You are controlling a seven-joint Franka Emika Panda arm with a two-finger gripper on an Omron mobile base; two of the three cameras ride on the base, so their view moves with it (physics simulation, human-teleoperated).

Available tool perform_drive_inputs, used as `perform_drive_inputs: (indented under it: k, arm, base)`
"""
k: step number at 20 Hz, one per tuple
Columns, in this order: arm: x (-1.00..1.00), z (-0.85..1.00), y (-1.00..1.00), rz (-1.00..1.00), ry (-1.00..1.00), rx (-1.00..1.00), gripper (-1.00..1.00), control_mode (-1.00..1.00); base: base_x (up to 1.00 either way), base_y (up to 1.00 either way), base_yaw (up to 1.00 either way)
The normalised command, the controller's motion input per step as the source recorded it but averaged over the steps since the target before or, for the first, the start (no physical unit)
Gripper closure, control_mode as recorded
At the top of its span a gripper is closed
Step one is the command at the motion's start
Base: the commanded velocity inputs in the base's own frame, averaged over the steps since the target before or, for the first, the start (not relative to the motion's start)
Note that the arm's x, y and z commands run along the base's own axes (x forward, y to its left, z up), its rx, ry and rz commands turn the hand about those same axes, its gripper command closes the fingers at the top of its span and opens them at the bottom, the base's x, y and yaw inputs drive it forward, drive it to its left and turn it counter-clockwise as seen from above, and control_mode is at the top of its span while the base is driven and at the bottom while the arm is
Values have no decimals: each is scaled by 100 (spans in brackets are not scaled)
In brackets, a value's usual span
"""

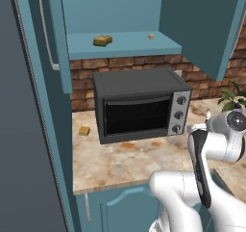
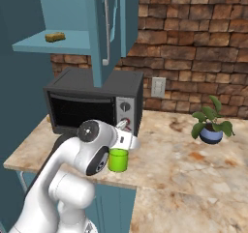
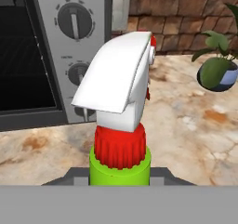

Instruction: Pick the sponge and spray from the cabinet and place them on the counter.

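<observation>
The spray (image 3: pixel 120 93), a green bottle with a red collar and white trigger top, stands upright between my fingers in the hand view. My gripper (image 3: pixel 120 177) is shut on its neck. From the right base view its green body (image 2: pixel 117 160) is low over the counter (image 2: pixel 193 162) near the front edge, in front of the microwave; I cannot tell whether it touches the stone. The sponge (image 1: pixel 102 40) lies flat on the teal shelf of the open cabinet (image 1: pixel 129 47), also seen as the sponge (image 2: pixel 55 36) from the right.
A dark microwave (image 1: pixel 139 108) sits on the counter under the shelf. A small orange-tan block (image 1: pixel 84 130) lies left of it and a tiny tan cube (image 1: pixel 151 36) is on the shelf. A potted plant (image 2: pixel 211 125) stands at the right by the brick wall.
</observation>
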Motion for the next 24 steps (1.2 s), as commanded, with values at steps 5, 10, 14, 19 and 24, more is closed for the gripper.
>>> perform_drive_inputs:
  k: [5, 10, 14, 19, 24]
  arm:
    - [0, -14, -11, 0, -5, -4, 100, -100]
    - [0, -18, -16, 0, -6, -4, 100, -100]
    - [4, -19, -16, 0, -7, -4, 100, -100]
    - [13, -12, -13, 0, -4, -3, 100, -100]
    - [21, -2, -13, 0, 0, 0, 100, -100]
  base:
    - [0, 0, 0]
    - [0, 0, 0]
    - [0, 0, 0]
    - [0, 0, 0]
    - [0, 0, 0]
